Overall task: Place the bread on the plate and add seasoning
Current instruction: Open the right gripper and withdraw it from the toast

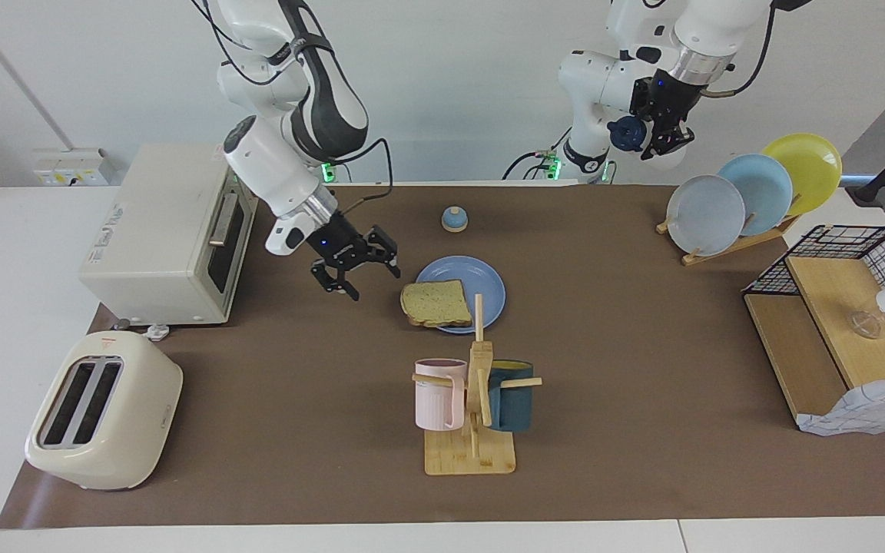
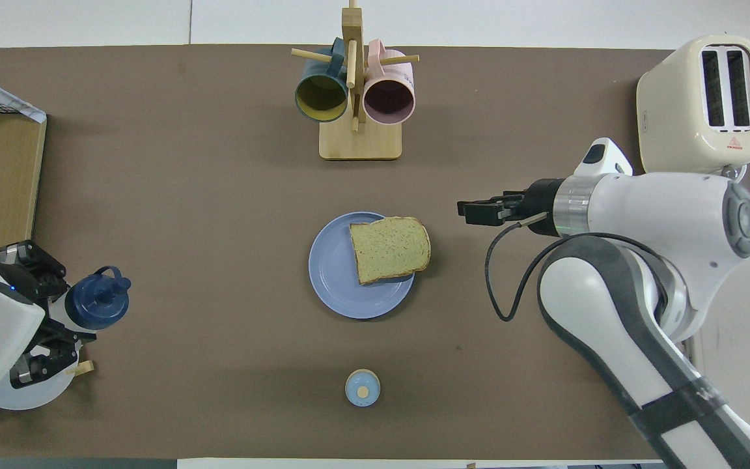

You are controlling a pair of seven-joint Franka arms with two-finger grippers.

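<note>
2 hands show for you. Your left hand (image 1: 654,138) is up over the left arm's end of the table (image 2: 186,195), clamped on the seasoning (image 2: 96,301), dark cap outward. Your right hand (image 1: 356,273) hangs empty over bare table between the toaster oven (image 1: 174,230) and the plate (image 2: 339,286), fingers spread wide. Farther out, the bread (image 2: 390,248) lies on the plate, overhanging the rim toward the right arm's end.

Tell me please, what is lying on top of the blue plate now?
One slice of bread lies on the plate, over the edge toward the right arm's end of the table. The plate under the slice is covered; the rest is bare. No claw is over it.
</note>
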